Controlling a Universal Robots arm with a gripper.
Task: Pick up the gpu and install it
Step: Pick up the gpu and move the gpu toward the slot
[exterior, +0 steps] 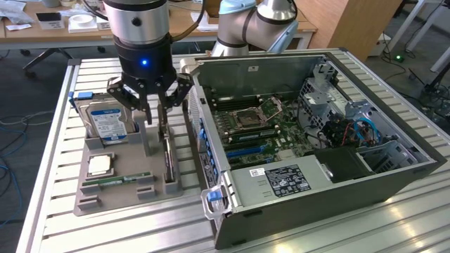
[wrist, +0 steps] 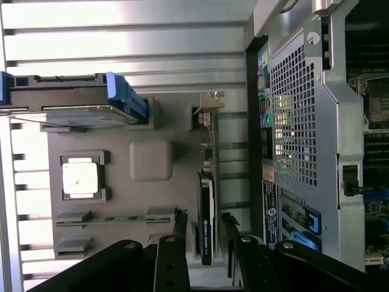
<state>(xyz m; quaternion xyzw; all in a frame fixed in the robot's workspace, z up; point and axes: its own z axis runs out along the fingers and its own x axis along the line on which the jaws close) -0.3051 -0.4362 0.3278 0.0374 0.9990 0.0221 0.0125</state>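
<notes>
A slatted metal tabletop [exterior: 105,232] carries everything. On the exterior view's right lies its biggest load, an open computer case [exterior: 316,216], side panel off, with the green motherboard [exterior: 260,126] exposed inside. The black power supply label [exterior: 283,179] bears white print and symbols too small to read. The rear of the case has a stickered strip beside a perforated grille, also illegible. To the exterior view's left of the case sits a grey tray [exterior: 119,197] with moulded holders. The silver hard drive [exterior: 107,124] stands upright at its far end, and the text on its blue-and-white label cannot be made out. The end effector [exterior: 155,118] hangs over the side of the tray nearest the case, a blue light glowing on the black body above it. Its fingers [wrist: 180,228] stand apart, one on either side of the gpu [wrist: 206,219], with a gap showing on each side, so nothing is clamped. The gpu stands on edge in its tray slot just beside the case, its metal bracket at the far end. A dark label with pale lettering runs along it, unreadable. A square silver processor [exterior: 99,166] lies flat in its own pocket. The slim green memory stick [exterior: 119,180] rests near the tray's front.
</notes>
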